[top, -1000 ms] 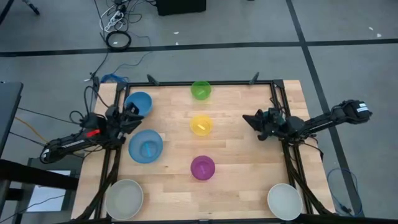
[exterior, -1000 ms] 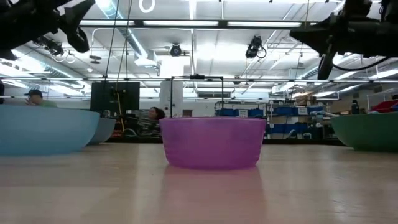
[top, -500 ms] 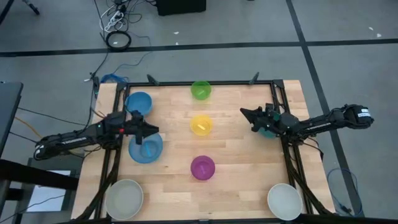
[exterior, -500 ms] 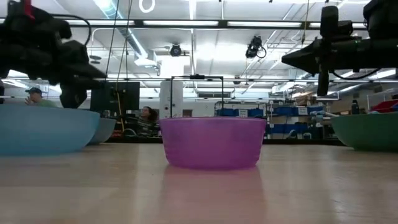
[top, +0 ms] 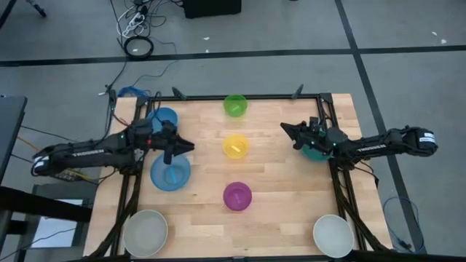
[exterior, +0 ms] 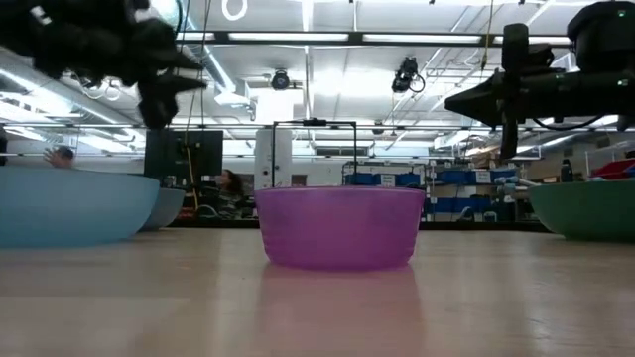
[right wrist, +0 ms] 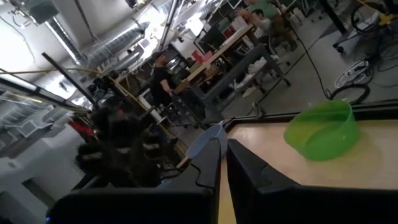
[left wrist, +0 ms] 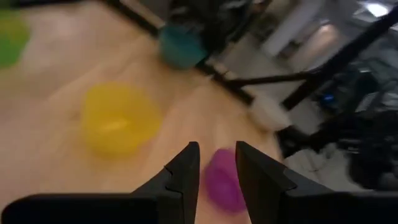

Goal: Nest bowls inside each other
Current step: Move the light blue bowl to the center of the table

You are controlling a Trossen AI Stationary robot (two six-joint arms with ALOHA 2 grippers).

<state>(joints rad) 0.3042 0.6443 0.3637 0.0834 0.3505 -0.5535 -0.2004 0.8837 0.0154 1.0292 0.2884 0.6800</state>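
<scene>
Hidden/unclear: teal bowl mostly covered by the right arm in the high view; only its rim shows. In the low view the blue bowls and the green-toned bowl at the right edge are cut off by the frame. The left wrist view is blurred.
Writing: the brand TROSSEN can be read on the arms in the high view.
Left gripper: held above the counter between the larger blue bowl and the yellow bowl, pointing toward the yellow one. In its wrist view the fingers stand apart with a clear gap and nothing between them.
Right gripper: raised over the counter's right side, near the teal bowl, tip pointing toward the middle. In its wrist view the fingers are nearly together, only a thin slit between them; they hold nothing.
Bowls: none nested. Green bowl, yellow bowl and magenta bowl stand in a line down the middle, well apart. Smaller blue bowl is near the far left corner, partly under the left arm. Two whitish bowls sit at the near corners, the second on the right.
Counter: light wood, dark frame rails along the edges.
Surroundings: cables on the grey floor beyond the counter; a workshop with shelving and people in the background of the right wrist view.
</scene>
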